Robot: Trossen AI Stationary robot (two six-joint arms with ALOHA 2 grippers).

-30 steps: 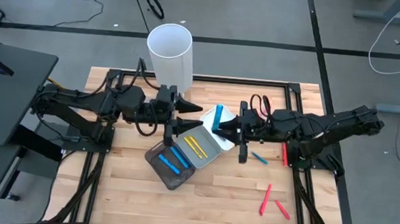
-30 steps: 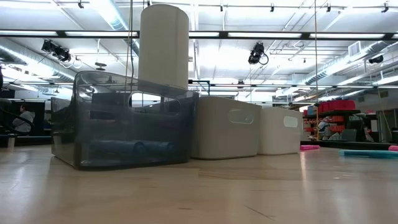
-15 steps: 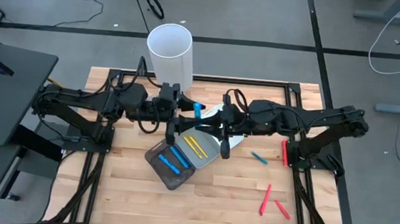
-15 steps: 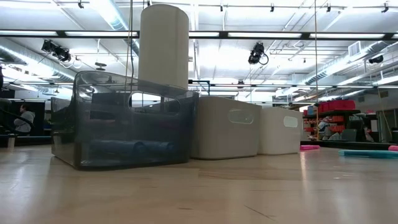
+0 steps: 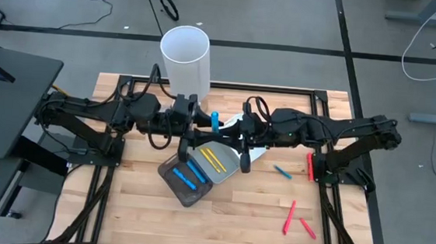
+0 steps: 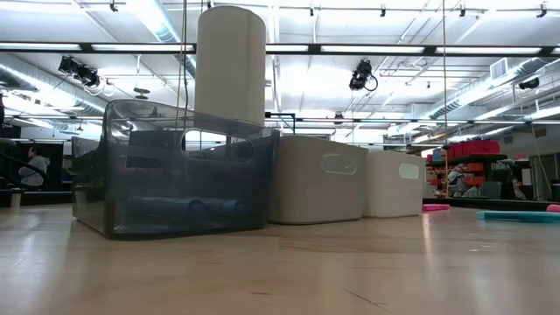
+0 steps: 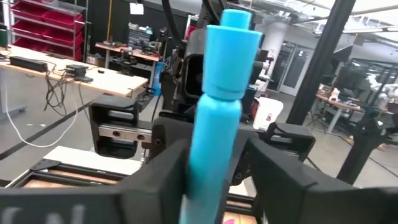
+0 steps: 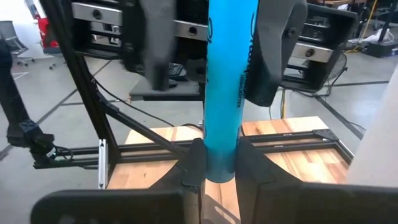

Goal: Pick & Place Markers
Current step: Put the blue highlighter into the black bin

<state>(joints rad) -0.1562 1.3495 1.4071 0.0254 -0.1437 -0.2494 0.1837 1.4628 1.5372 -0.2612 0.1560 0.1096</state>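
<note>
One blue marker (image 5: 215, 122), held upright above the trays (image 5: 227, 168) mid-worktop, right gripper (image 5: 219, 131) jaws clamped on its lower barrel, left gripper (image 5: 202, 124) jaws closing round it: light, stiff, smooth-sided, best gripped mid-barrel.

The floor (image 5: 288, 26) around the table is grey, crossed by dark seam lines, with loose cables (image 5: 434, 53) lying on it. The ceiling (image 6: 394, 35) is open and white, carrying fluorescent strips, ducts and hanging spotlights (image 6: 361, 77). Beyond the left gripper's fingertips stand a wooden workbench (image 7: 68, 71) strewn with cables and red storage shelving (image 7: 43, 25); more red shelving (image 6: 468, 150) stands at the far side of the hall.
</note>
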